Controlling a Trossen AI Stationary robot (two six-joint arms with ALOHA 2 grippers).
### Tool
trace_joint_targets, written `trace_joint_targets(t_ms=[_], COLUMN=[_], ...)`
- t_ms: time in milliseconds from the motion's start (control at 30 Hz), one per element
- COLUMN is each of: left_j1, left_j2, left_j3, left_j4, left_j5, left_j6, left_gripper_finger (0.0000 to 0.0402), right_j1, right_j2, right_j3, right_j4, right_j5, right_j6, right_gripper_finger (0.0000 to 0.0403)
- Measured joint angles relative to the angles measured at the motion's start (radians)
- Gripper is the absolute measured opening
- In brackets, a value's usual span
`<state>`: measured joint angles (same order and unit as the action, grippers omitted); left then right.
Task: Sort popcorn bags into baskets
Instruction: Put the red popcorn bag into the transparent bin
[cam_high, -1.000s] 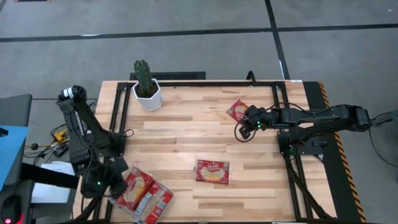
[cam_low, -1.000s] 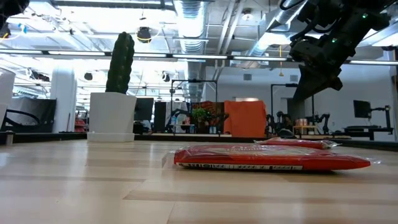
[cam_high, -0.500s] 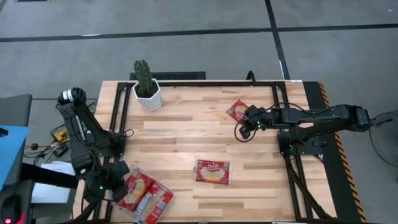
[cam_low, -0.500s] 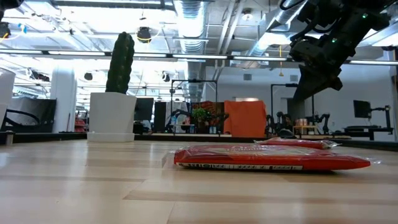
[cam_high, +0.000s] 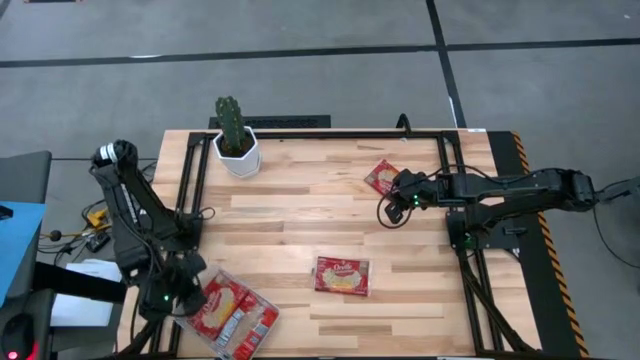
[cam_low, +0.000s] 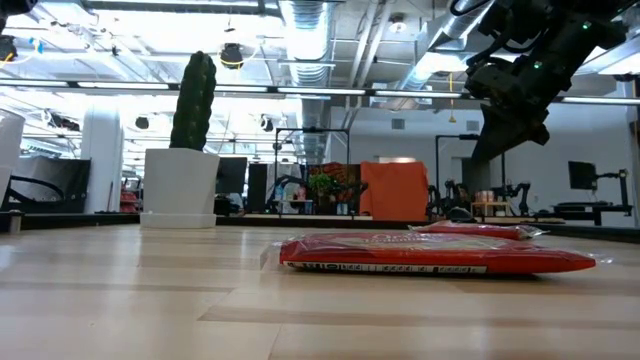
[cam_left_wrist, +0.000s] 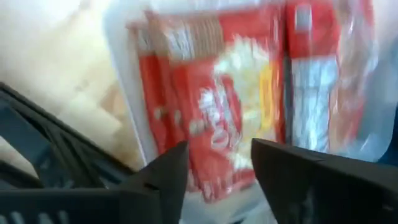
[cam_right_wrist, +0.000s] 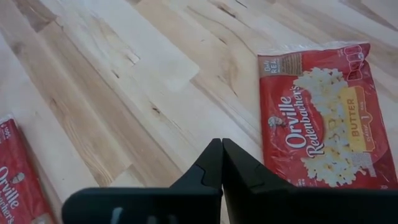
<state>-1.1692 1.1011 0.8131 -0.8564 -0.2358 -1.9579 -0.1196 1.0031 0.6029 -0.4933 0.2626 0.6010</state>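
Note:
A clear tray (cam_high: 268, 322) at the table's near left corner holds red popcorn bags (cam_high: 222, 305) lying flat. My left gripper (cam_high: 188, 292) is open just above the tray's left end; its wrist view shows the bags (cam_left_wrist: 217, 93) between and beyond the fingers. One bag (cam_high: 342, 275) lies flat on the wood in the middle, and also shows in the low view (cam_low: 440, 255). Another bag (cam_high: 381, 175) lies at the far right. My right gripper (cam_high: 388, 212) is shut and empty, raised above the table (cam_low: 505, 110) just near of that bag.
A white pot with a green cactus (cam_high: 235, 140) stands at the far left. A black frame (cam_high: 450, 150) runs along the table's sides and far edge. Bare wood (cam_high: 300, 215) lies between the middle bag and the cactus.
My left gripper has shifted a little toward the table's near edge at the tray's left end. My right arm has kept still.

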Motion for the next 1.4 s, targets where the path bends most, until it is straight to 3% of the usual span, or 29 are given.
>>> trace_joint_targets(t_ms=[200,300,400,467,633,833,1033,1267,1400], left_j1=[0.136,0.278,0.456,0.59,0.913,1.171,1.281,1.298,1.296], left_j2=[-0.128,-0.195,-0.223,-0.218,-0.129,0.081,0.358,0.662,0.794], left_j3=[0.0,0.0,0.0,0.0,0.0,0.001,0.027,0.202,0.313], left_j4=[-0.048,-0.002,0.089,0.182,0.458,0.738,0.937,0.955,0.916], left_j5=[-0.223,-0.309,-0.31,-0.255,-0.008,0.283,0.565,0.736,0.852], left_j6=[0.023,0.164,0.374,0.545,0.91,1.15,1.256,1.444,1.536], left_gripper_finger=[0.0203,0.0204,0.0199,0.0194,0.0188,0.0188,0.0188,0.0216,0.0247], right_j1=[0.03,0.085,0.165,0.222,0.352,0.479,0.587,0.688,0.72], right_j2=[0.0,0.0,0.0,0.003,0.067,0.215,0.363,0.489,0.573], right_j3=[0.0,0.0,0.0,0.0,-0.002,-0.001,-0.001,0.001,0.055], right_j4=[0.027,0.03,0.031,0.031,0.043,0.148,0.264,0.462,0.49], right_j5=[-0.048,-0.057,-0.055,-0.043,-0.009,-0.01,-0.041,-0.101,-0.104], right_j6=[0.005,0.045,0.074,0.087,0.106,0.107,0.102,0.183,0.247], right_gripper_finger=[0.0033,0.0034,0.0027,0.0022,0.0015,0.0026,0.0018,0.0025,0.0024])
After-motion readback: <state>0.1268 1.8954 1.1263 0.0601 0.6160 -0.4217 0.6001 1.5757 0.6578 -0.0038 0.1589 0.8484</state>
